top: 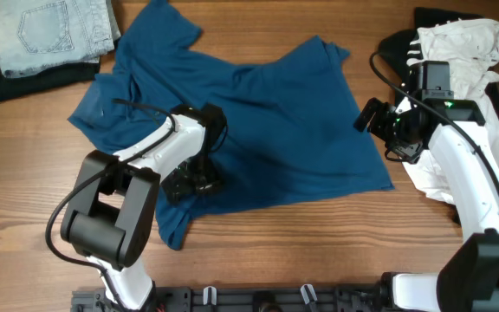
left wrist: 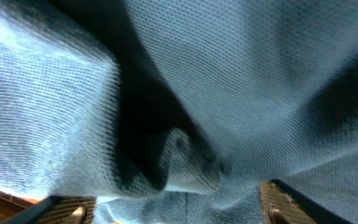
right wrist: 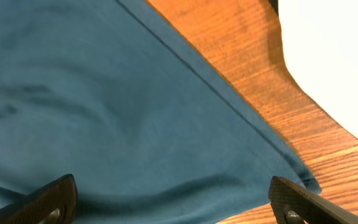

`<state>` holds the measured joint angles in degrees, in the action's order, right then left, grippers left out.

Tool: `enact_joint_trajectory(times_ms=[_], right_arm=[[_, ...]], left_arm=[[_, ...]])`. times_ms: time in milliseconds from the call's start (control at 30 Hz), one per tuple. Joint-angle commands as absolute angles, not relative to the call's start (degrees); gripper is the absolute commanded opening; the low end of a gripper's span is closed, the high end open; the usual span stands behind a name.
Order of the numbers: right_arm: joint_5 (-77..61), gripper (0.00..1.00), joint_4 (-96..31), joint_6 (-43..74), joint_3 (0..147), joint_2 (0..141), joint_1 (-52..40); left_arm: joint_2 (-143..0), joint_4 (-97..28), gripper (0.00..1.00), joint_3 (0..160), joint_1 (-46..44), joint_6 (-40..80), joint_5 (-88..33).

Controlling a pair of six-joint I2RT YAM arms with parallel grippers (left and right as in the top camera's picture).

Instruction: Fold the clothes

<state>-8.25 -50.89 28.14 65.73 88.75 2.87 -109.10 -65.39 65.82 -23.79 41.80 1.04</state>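
Across frame centre, rumpled knit T-shirt (top: pixel 275 113), stitched hem meeting bare wood table (top: pixel 319 247) lower right; left gripper (left wrist: pixel 174 213) parted astride a fold, right gripper (right wrist: pixel 173 204) wide open.

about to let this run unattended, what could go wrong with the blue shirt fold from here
1. The left gripper sits open over a bunched fold of the T-shirt; closing there may pinch several layers and drag the wrinkles along.
2. The right gripper is open at the shirt's hem, close to the white garment; a sideways drift could snag that instead.
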Motion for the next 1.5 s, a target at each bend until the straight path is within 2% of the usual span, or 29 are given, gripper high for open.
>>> enact_joint_trajectory(times_ms=[0, 333, 433, 633, 833, 967, 1233, 1333, 1467], right_arm=[[-7.01, 1.00, -51.48, 26.92, 66.74, 90.59, 2.63], [-6.11, 1.00, -51.42, 26.98, 64.66, 91.74, 2.63], [-5.41, 0.99, -50.54, 27.00, 62.83, 91.74, 2.63], [-5.28, 0.99, -47.66, 27.49, 58.06, 91.77, 2.63], [-5.98, 1.00, -46.02, 30.52, 53.74, 93.93, 2.63], [-5.56, 1.00, -47.03, 32.18, 53.71, 95.29, 2.63], [-1.80, 1.00, -47.22, 36.12, 53.63, 100.97, 4.75], [-1.67, 0.91, -46.33, 36.45, 53.63, 102.78, 7.25], [-5.17, 0.91, -45.19, 35.99, 53.65, 102.54, 11.51]], left_arm=[[-109.62, -66.19, 0.72, 65.47, -22.79, 42.89, 4.47], [-109.62, -65.89, 0.70, 65.47, -22.11, 42.68, 4.69], [-109.62, -65.82, 0.63, 65.47, -21.54, 42.46, 5.26], [-109.62, -66.41, 0.37, 65.47, -19.68, 42.41, 5.69], [-109.62, -66.61, 0.37, 65.47, -19.14, 42.22, 5.69], [-109.62, -66.61, 0.13, 65.47, -19.14, 42.24, 5.69], [-109.62, -66.67, 0.13, 65.47, -19.16, 42.24, 5.67], [-109.62, -66.83, 0.13, 65.47, -19.16, 42.26, 5.67], [-109.62, -66.41, 0.13, 65.47, -19.16, 42.24, 5.67]])
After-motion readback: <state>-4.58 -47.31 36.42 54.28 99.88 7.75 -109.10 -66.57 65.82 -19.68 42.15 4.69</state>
